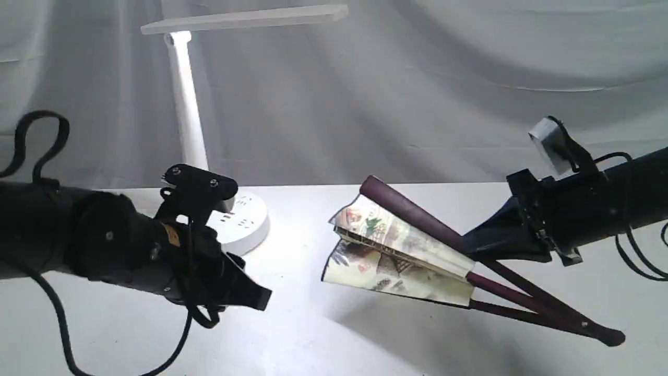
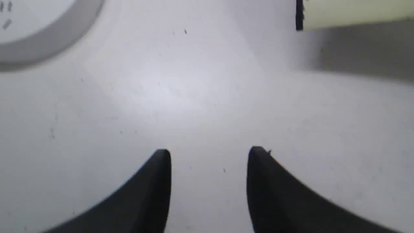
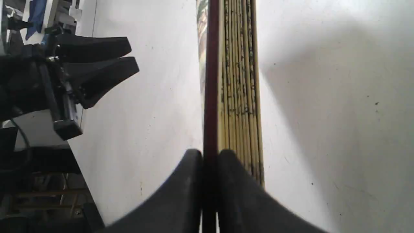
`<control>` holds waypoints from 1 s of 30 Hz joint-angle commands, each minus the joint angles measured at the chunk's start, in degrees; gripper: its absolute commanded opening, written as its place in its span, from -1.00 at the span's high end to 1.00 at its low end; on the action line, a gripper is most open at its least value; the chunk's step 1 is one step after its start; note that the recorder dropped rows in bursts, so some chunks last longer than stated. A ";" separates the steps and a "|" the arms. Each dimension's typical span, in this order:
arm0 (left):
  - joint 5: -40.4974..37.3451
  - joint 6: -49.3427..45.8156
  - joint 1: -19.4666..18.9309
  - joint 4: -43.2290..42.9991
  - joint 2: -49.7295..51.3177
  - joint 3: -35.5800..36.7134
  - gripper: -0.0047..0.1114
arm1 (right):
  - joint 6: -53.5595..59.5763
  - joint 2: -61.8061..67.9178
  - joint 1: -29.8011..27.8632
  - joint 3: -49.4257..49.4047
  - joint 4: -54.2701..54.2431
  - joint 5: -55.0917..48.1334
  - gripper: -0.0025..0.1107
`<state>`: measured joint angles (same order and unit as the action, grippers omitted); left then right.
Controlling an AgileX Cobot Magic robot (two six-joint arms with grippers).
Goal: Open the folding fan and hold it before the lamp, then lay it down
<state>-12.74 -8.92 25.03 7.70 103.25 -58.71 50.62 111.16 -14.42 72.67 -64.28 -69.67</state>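
Folding fan (image 1: 396, 245) of cream pleated paper, painted with a landscape in green and red and carried on dark maroon wooden ribs, sits partly spread in a narrow wedge at the right of the white table (image 1: 313, 334), with its pivot end low and toward the right front and its leaf pointing toward the middle. The right gripper (image 1: 468, 241) has its two black fingers pressed tight against the upper maroon guard rib, close to where the paper ends; the right wrist view shows that rib pinched between them with the folded pleats stacked just beside it. Whether the lower edge of the leaf touches the table I cannot tell. The left gripper (image 1: 263, 300) hovers over the bare table with its fingers set well apart and nothing between them, near the fan's outer corner but apart from it. Behind it stands the white plastic desk lamp (image 1: 188, 120), round base with socket slots, slim stem and long flat head, before a grey cloth backdrop (image 1: 443, 78). A small yellow label (image 1: 172, 235) on the left arm is too blurred to read.
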 commanded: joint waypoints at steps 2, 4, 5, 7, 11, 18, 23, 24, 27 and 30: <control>18.53 -0.55 0.59 0.36 -0.64 7.45 0.28 | 0.79 -1.07 -0.41 -0.31 -2.02 -0.29 0.96; 27.42 -0.53 1.32 -0.29 -0.64 10.31 0.28 | 0.79 -1.07 -0.41 -0.31 -2.43 -0.29 0.96; 32.10 -0.53 1.77 -1.66 -0.64 11.80 0.28 | 0.90 -1.07 -0.41 -0.31 -2.77 -0.29 0.96; 41.46 0.67 2.36 -4.06 -0.64 14.34 0.28 | 1.67 -1.07 -0.41 -0.31 -4.16 -0.29 0.96; 60.15 9.83 2.61 -11.47 -0.64 18.79 0.28 | 3.95 -1.07 -0.41 -0.31 -8.07 -0.29 0.96; 58.95 39.79 2.48 -16.19 -0.64 20.09 0.28 | 4.81 -0.95 -0.31 -0.31 -9.95 -0.29 0.96; 61.04 62.42 2.48 -23.07 -0.51 20.09 0.18 | 4.92 -0.95 0.18 -0.91 -11.68 -0.29 0.96; 61.99 66.40 2.48 -25.19 -0.51 20.09 0.14 | 5.06 -0.95 0.33 -0.91 -11.92 -0.29 0.96; 66.32 74.91 2.48 -30.06 0.64 19.97 -0.03 | 6.08 -0.95 0.99 -0.91 -13.48 -0.29 0.96; 69.08 77.17 2.48 -28.62 3.07 19.97 -0.08 | 6.48 -0.95 1.34 -0.91 -13.74 -0.29 0.96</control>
<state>54.41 65.25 27.35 -20.91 105.11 -38.81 55.94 110.89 -13.35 72.04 -76.32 -69.58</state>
